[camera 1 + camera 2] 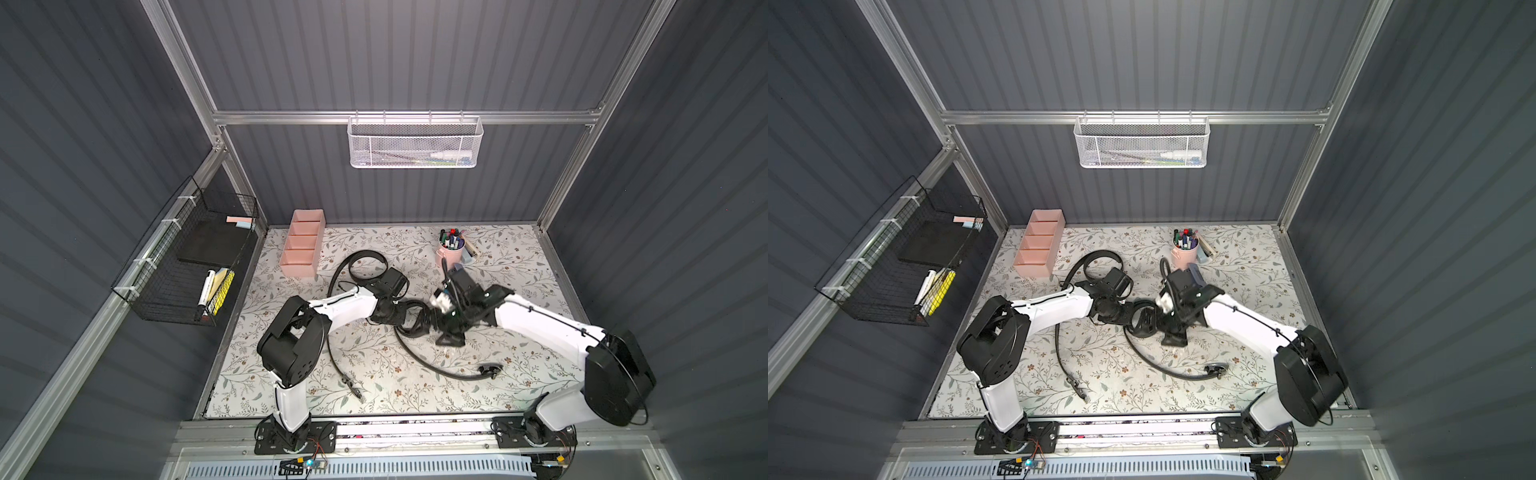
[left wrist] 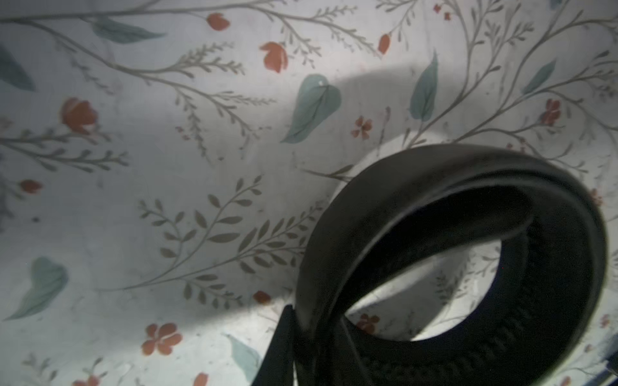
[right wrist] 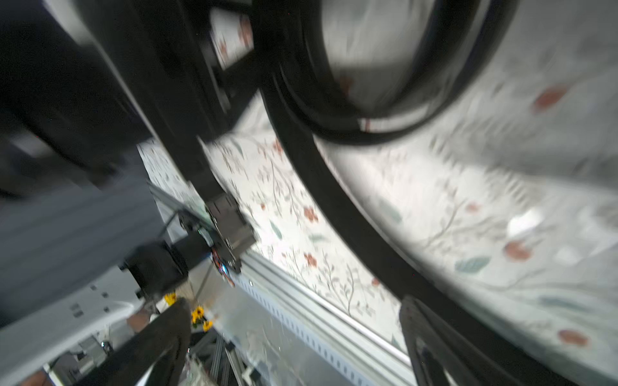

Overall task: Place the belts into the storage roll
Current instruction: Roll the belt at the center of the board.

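Belt coil (image 2: pixel 434 180) crisp at left wrist | blurred at right wrist

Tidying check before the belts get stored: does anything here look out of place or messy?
Neither belt is in the pink tray, whose compartments look empty. The partly coiled belt pinched in the left gripper trails a loose tail across the table to its buckle; the other belt sprawls under the left arm.

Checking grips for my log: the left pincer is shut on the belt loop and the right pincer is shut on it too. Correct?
Half right. The left pincer is shut on the belt loop, but the right pincer is open: the right wrist view shows its fingers spread apart.
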You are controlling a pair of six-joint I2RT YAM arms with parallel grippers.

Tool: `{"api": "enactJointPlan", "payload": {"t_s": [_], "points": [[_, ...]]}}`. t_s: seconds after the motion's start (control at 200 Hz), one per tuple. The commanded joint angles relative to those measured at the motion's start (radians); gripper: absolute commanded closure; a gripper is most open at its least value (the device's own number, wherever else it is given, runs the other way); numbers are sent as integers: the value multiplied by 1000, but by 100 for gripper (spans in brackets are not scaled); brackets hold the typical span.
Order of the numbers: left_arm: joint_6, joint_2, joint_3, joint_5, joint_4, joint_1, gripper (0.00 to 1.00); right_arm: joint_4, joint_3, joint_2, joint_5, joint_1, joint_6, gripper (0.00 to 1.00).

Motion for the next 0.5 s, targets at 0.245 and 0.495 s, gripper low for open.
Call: {"api": "enactJointPlan", "payload": {"t_s": [0.245,0.495], "points": [[113,6,30,-140,-195,-14,85,210,-277,-122,-14,130,274,1],[147,-55,-63,-170,-233,-77,85,295,-351,-80,54,55,296,1]]}}
